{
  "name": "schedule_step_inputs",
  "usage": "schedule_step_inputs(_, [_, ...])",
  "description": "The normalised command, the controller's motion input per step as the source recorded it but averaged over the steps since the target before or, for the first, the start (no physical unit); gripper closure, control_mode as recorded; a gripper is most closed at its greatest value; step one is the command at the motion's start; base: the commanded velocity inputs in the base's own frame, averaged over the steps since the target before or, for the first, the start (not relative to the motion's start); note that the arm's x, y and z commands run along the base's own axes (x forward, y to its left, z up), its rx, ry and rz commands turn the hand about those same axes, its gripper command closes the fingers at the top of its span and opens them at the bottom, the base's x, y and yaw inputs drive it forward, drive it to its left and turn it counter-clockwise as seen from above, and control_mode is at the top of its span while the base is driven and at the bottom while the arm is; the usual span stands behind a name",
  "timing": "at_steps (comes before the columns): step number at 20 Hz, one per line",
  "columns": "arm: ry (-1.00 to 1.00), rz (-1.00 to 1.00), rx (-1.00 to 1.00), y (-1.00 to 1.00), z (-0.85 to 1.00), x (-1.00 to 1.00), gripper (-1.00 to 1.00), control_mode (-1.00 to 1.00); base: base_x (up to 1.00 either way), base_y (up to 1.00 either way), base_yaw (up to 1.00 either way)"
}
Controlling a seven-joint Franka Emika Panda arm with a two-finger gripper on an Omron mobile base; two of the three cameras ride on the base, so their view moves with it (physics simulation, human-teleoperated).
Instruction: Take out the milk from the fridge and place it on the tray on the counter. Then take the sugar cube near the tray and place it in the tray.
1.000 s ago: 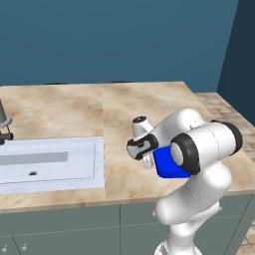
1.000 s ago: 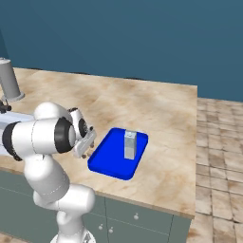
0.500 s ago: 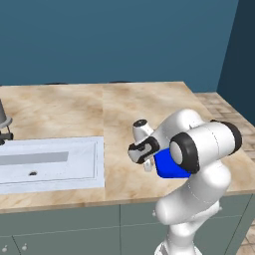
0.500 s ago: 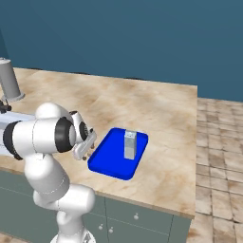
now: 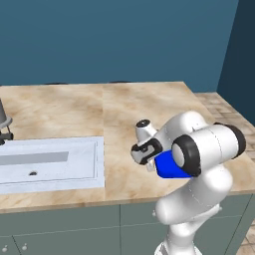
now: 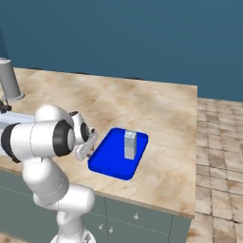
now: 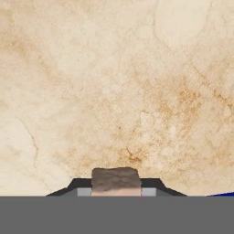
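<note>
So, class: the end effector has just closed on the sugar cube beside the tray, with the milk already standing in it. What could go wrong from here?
1. The sugar cube is tiny and sits right at the tips of the end effector, so it may slip out when lifted.
2. The milk stands upright in the tray; a careless swing could topple it.
3. The cube could catch the tray's low rim.
</note>
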Motion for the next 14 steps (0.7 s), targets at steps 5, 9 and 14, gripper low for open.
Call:
schedule_step_inputs(5, [-0.01,0.0,0.0,-0.04,-0.13,-0.02,1.0,-1.0,0.0,0.0,0.0])
schedule_step_inputs(9, [0.0,0.0,0.0,0.02,0.16,0.0,1.0,-1.0,0.0,0.0,0.0])
schedule_step_inputs(14, [0.0,0.0,0.0,0.0,0.46,-0.02,1.0,-1.0,0.0,0.0,0.0])
